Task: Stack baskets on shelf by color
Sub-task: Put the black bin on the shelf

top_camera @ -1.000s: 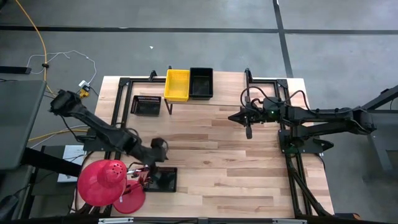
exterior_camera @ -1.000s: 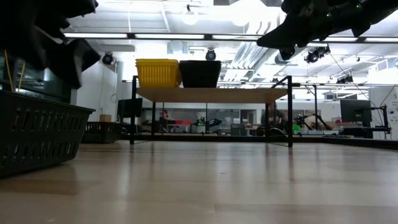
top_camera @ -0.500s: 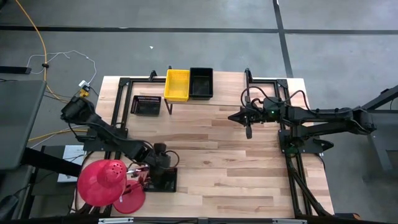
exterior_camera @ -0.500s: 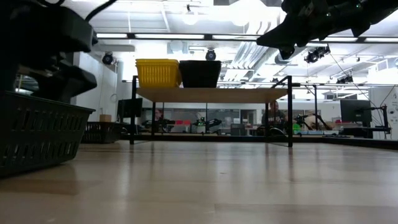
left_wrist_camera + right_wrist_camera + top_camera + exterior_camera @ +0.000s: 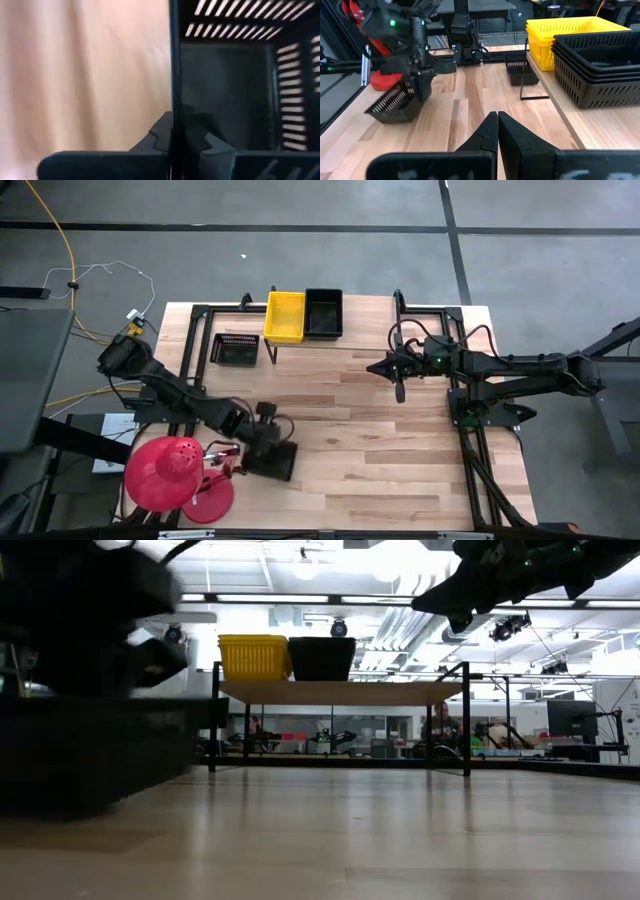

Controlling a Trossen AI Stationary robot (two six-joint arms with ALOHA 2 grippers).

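Lifting a black perforated plastic basket by its wall at the table's near left, our left gripper is clamped on it; we judge the carry to the light wood shelf comes next.

Our right gripper hangs with fingers together.

1. This is a robotics lab or workshop, set in a large industrial hall rather than a home.
2. The floor around the rig is bare grey concrete crossed by dark lines.
3. The wooden table sits in a black metal frame that carries two dark robot arms.
4. A yellow cable and thin wires trail loose across the floor.
5. Exposed ducts and strip lights hang from the ceiling.
6. Further benches with equipment and monitors fill the background.
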